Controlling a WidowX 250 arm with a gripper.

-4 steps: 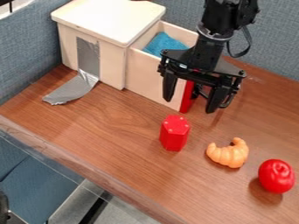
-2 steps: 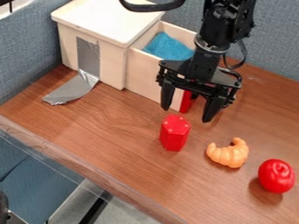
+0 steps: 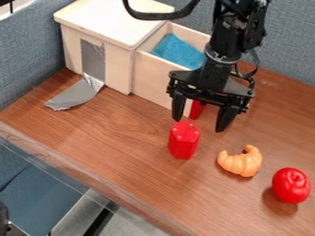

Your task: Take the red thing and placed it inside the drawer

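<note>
The gripper (image 3: 199,125) is open over the table, its fingers spread wide with nothing between them. One finger hangs just behind and above the top of a red six-sided block (image 3: 184,141) that stands upright on the wood. Behind the gripper, the drawer (image 3: 149,79) is pulled out of the white wooden box (image 3: 98,25), with a blue cloth (image 3: 179,51) inside. A red object by the drawer shows partly between the fingers. A round red toy (image 3: 291,185) rests at the far right.
An orange croissant toy (image 3: 240,161) lies between the block and the round red toy. Silver tape (image 3: 77,94) runs down the box's side onto the table (image 3: 111,133). Blue-grey partitions (image 3: 27,50) rise at the left and back.
The gripper has come lower, nearer the red block, staying open. More of the blue cloth shows, and a black cable has come into view over the box.
</note>
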